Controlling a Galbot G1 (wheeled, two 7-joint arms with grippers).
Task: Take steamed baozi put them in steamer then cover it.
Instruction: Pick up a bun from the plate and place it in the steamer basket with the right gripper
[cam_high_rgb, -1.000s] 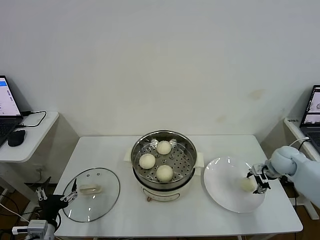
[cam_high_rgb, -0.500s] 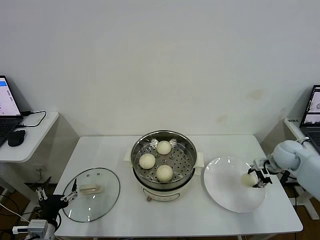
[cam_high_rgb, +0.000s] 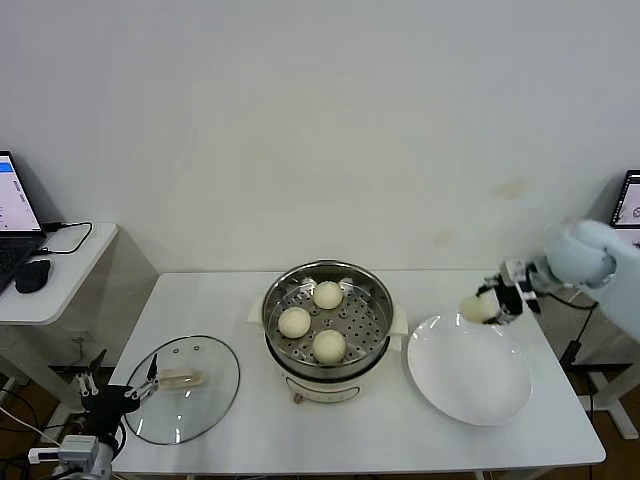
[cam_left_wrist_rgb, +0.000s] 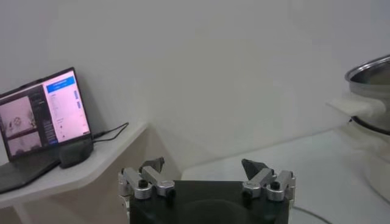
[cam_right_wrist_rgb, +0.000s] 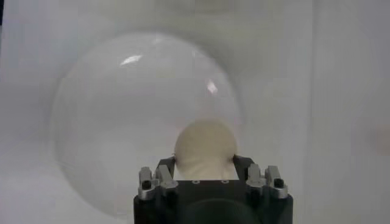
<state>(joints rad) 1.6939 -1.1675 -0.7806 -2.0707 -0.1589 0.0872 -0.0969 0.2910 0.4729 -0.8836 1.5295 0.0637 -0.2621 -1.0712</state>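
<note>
Polished stainless steel on the steamer (cam_high_rgb: 328, 322), mirror-bright at the rim, with a perforated metal tray and a white plastic base. Smooth, matt, doughy skin on the three steamed baozi (cam_high_rgb: 329, 345) inside, and on the fourth bun (cam_high_rgb: 478, 307) gripped in the right end effector (cam_high_rgb: 487, 306). Glossy white plate (cam_high_rgb: 470, 372), far right, catching highlights. Clear glass lid (cam_high_rgb: 183, 388), near left, with a cream plastic handle. Matt white desk (cam_high_rgb: 350, 430). Black body and bare metal fingers on the left end effector (cam_left_wrist_rgb: 203, 176).

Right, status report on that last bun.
Right gripper shut on last bun, lifted above plate. Left gripper open, parked by lid. Three buns in steamer; path looks clear.
</note>
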